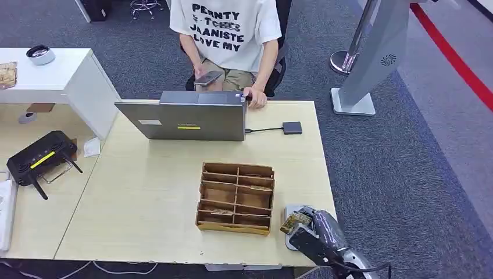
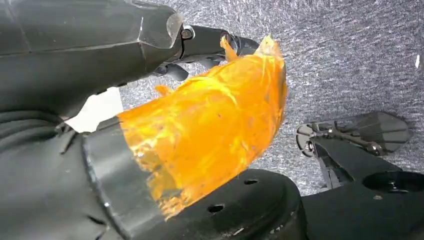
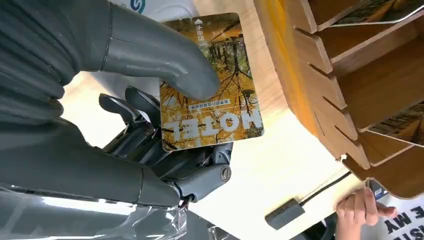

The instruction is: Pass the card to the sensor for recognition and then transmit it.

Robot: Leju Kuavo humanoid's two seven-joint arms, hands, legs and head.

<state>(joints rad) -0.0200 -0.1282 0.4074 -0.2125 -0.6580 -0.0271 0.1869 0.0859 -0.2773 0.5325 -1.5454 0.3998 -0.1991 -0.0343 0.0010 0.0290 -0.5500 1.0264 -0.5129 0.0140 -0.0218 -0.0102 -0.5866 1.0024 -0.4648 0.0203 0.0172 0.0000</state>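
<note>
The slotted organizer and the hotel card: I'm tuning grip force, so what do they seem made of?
The slotted organizer looks like unfinished thin wood or fibreboard: matte brown, interlocking notched dividers. The hotel card, pinched by the right hand, looks like glossy printed plastic, though laminated paper is possible: flat, rounded corners.

Organizer (image 1: 236, 197): you see it on the table (image 1: 145, 197), toward the near edge, right of centre.
Laptop (image 1: 185, 119): at the far edge, behind the organizer.
Adapter (image 1: 292, 128): right of the laptop, near the far right corner.
Right hand (image 1: 308, 229): at the near right corner, just right of the organizer, with the card (image 1: 295, 221).
Person (image 1: 229, 35): beyond the far edge.
</note>
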